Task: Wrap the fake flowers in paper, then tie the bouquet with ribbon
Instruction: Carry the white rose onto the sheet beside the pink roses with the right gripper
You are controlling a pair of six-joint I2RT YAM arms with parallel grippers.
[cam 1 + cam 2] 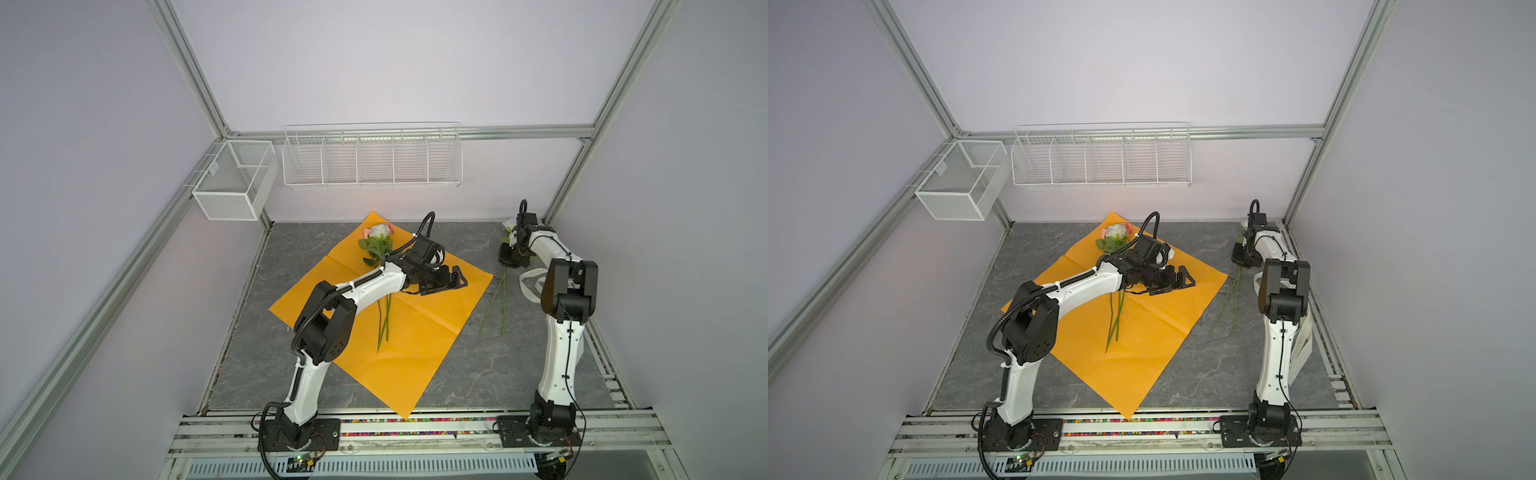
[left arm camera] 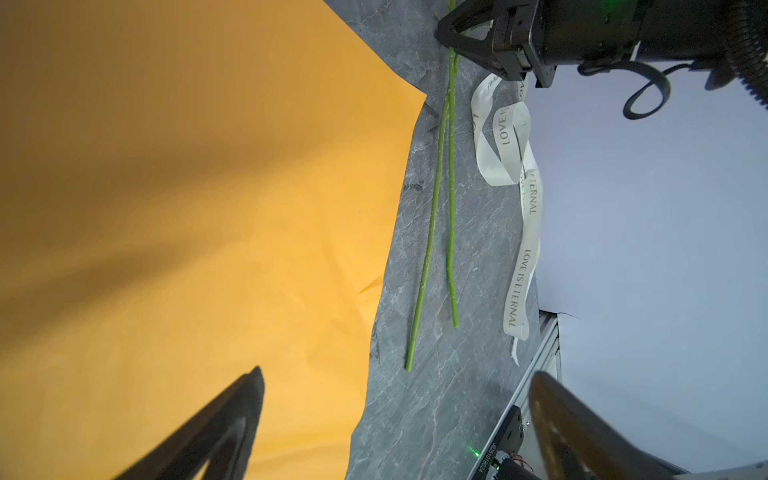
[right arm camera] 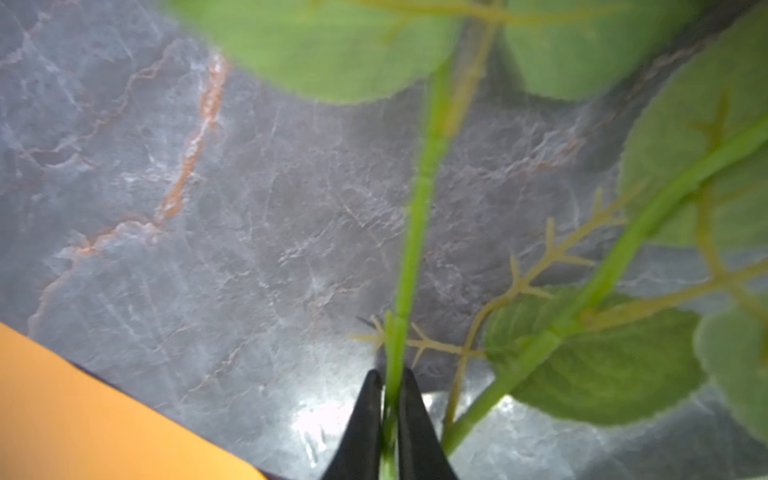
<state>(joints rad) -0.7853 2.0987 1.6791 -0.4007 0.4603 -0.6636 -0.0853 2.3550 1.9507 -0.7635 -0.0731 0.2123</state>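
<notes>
Looking at your right claw (image 3: 390, 374) first: its two black fingers (image 3: 365, 415) are pressed together on a single green stem (image 3: 415, 216), with nothing else between them (the grip sits just beside a small leaf joint). A second stem (image 3: 615, 268) with broad leaves lies close by on the grey marbled table (image 3: 208, 249), outside the grip. In both top views this claw sits low at the far right corner of the table, with a white rose head (image 1: 508, 224) just behind it.

Your left claw (image 1: 446, 284) is spread wide and holds nothing. It hovers above the orange paper sheet (image 1: 415, 345), and in the left wrist view one finger shows over paper while the other shows past the table's edge.

The bouquet of fake flowers (image 1: 379, 243) is in two lots. One lot, with pink and white heads (image 1: 380, 230), lies on the paper, its stems running toward the near edge. The other lot's long stems (image 2: 451, 208) lie on the bare table between the paper's edge and the cream ribbon (image 2: 530, 216).

The ribbon carries the only clear print: "LOVE IS ETERNAL", readable in full once, with only parts of it elsewhere. A string of characters on a black part (image 2: 484, 461) near the table's edge is too small to read with certainty.
</notes>
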